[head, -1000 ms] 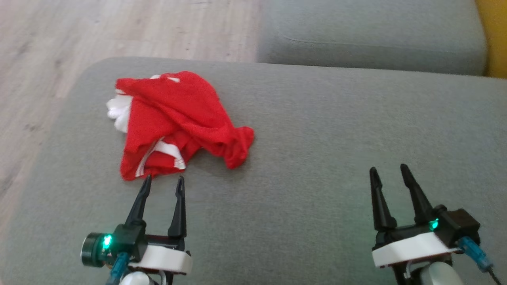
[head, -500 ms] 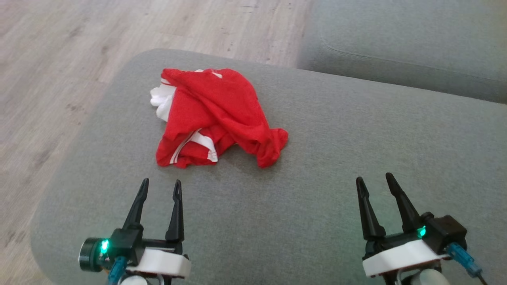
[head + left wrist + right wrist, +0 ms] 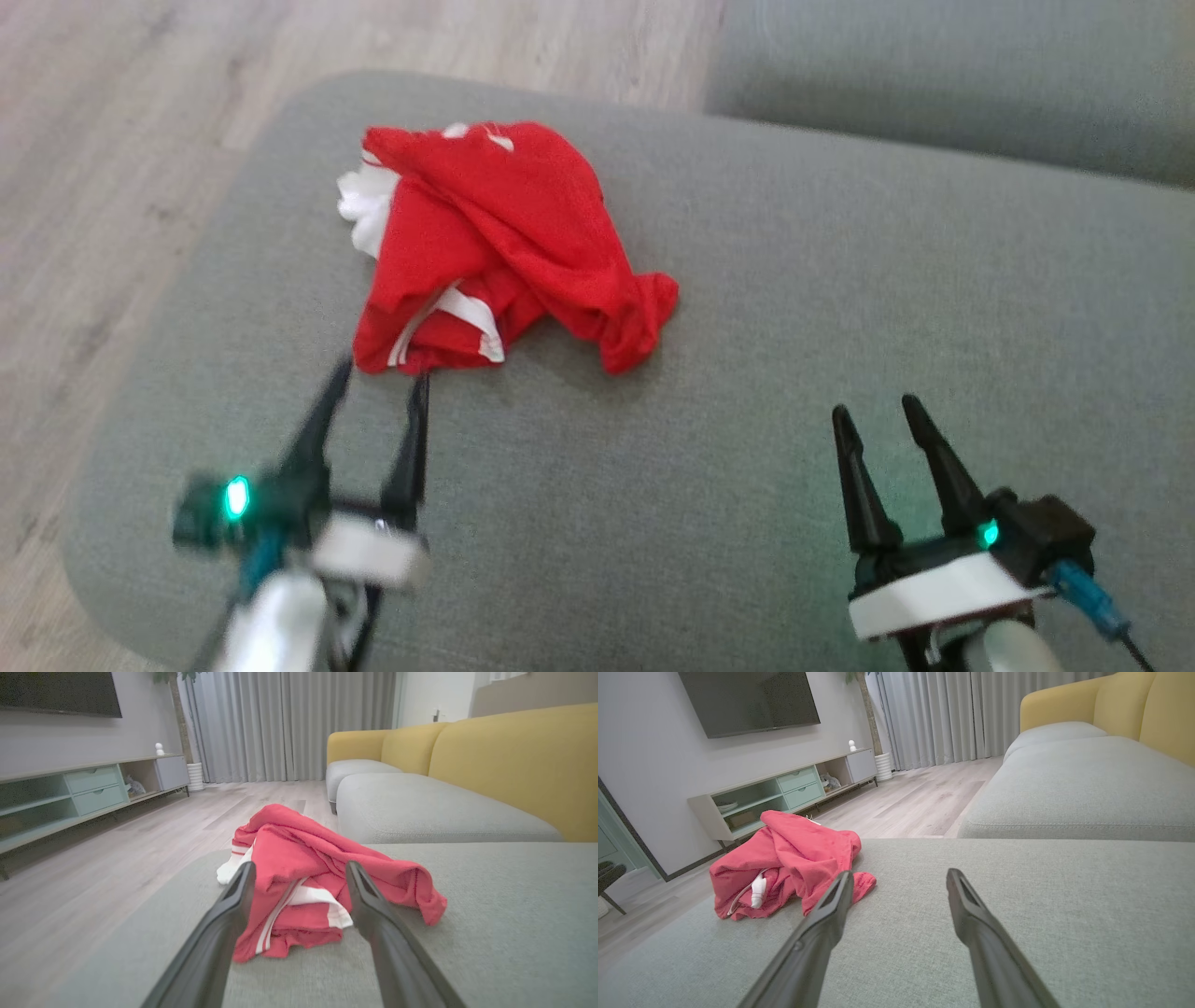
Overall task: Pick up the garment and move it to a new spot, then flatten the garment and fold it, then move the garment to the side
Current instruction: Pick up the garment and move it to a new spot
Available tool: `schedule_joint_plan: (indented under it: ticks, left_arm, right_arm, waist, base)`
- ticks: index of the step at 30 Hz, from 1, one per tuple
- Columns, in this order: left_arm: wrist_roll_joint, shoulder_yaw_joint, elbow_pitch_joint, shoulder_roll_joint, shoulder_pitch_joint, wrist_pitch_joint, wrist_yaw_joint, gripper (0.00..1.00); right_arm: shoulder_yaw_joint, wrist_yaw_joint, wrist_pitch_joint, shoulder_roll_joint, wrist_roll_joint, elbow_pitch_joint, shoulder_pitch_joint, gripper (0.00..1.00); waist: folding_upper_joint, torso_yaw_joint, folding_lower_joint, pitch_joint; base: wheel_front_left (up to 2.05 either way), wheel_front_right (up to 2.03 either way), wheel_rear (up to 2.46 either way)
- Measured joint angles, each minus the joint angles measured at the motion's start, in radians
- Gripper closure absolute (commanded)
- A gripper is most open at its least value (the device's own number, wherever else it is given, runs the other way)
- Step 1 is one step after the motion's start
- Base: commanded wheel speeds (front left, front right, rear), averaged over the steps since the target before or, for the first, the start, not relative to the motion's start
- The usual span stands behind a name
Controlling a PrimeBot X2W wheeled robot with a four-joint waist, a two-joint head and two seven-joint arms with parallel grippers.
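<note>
A crumpled red garment [image 3: 504, 243] with white stripes and trim lies on the grey cushion [image 3: 766, 308], toward its far left. My left gripper [image 3: 381, 373] is open, its fingertips right at the garment's near edge; the left wrist view shows the garment [image 3: 308, 877] between and beyond the fingers. My right gripper [image 3: 873, 411] stands open over bare cushion at the lower right, well away from the cloth. In the right wrist view the garment [image 3: 784, 863] lies to the left, beyond the gripper [image 3: 899, 877].
The cushion's rounded left edge [image 3: 187, 308] drops to a wooden floor [image 3: 112, 140]. A second grey seat [image 3: 934, 84] lies beyond a gap, with yellow sofa backs [image 3: 514, 760] behind it. A TV bench [image 3: 784, 793] stands along the far wall.
My left gripper has advanced toward the garment, so its tips now reach the near hem. The head camera has shifted slightly. The right gripper has also moved and turned a little.
</note>
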Motion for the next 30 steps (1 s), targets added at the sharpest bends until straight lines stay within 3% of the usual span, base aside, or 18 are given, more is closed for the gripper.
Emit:
schedule_joint_plan:
  ticks: [8, 16, 20, 24, 25, 26, 30]
  left_arm:
    - [-0.02, -0.085, 0.144, 0.105, -0.412, 0.227, -0.064, 0.0]
    - [-0.184, -0.215, 0.327, 0.202, -0.619, 0.439, -0.072, 0.0]
    - [-0.237, -0.26, 0.411, 0.253, -0.681, 0.471, -0.072, 0.0]
    - [-0.288, -0.306, 0.47, 0.266, -0.709, 0.49, -0.072, 0.0]
    - [-0.299, -0.32, 0.482, 0.271, -0.713, 0.493, -0.072, 0.17]
    - [-0.307, -0.333, 0.492, 0.275, -0.716, 0.495, -0.072, 1.0]
    - [-0.329, -0.353, 0.51, 0.285, -0.72, 0.45, -0.072, 1.0]
  right_arm:
    - [-0.026, 0.0, 0.0, -0.002, -0.014, -0.026, -0.094, 0.0]
    - [-0.032, 0.0, 0.0, -0.004, -0.013, -0.031, -0.149, 0.0]
    - [-0.027, 0.0, -0.001, -0.004, -0.012, -0.032, -0.172, 0.0]
    - [-0.022, 0.0, -0.002, -0.005, -0.006, -0.035, -0.182, 0.0]
    - [-0.022, 0.0, -0.002, -0.005, -0.003, -0.035, -0.183, 0.0]
    - [-0.023, 0.0, -0.002, -0.005, -0.003, -0.035, -0.184, 0.0]
    - [-0.024, 0.0, -0.002, -0.005, 0.004, -0.033, -0.191, 0.0]
  waist:
    - [0.0, -0.055, 0.0001, 0.115]
    - [0.0, -0.131, 0.0002, 0.2]
    - [0.0, -0.176, 0.0001, 0.237]
    - [0.0, -0.212, 0.0, 0.264]
    - [-0.0001, -0.218, 0.0001, 0.269]
    - [-0.0001, -0.224, 0.0002, 0.272]
    - [0.0, -0.233, 0.0, 0.265]
  base:
    - [0.0, 0.0, 0.0]
    - [0.0, 0.0, 0.0]
    - [0.0, 0.0, 0.0]
    - [0.0, 0.0, 0.0]
    - [0.0, 0.0, 0.0]
    - [0.0, 0.0, 0.0]
    - [0.0, 0.0, 0.0]
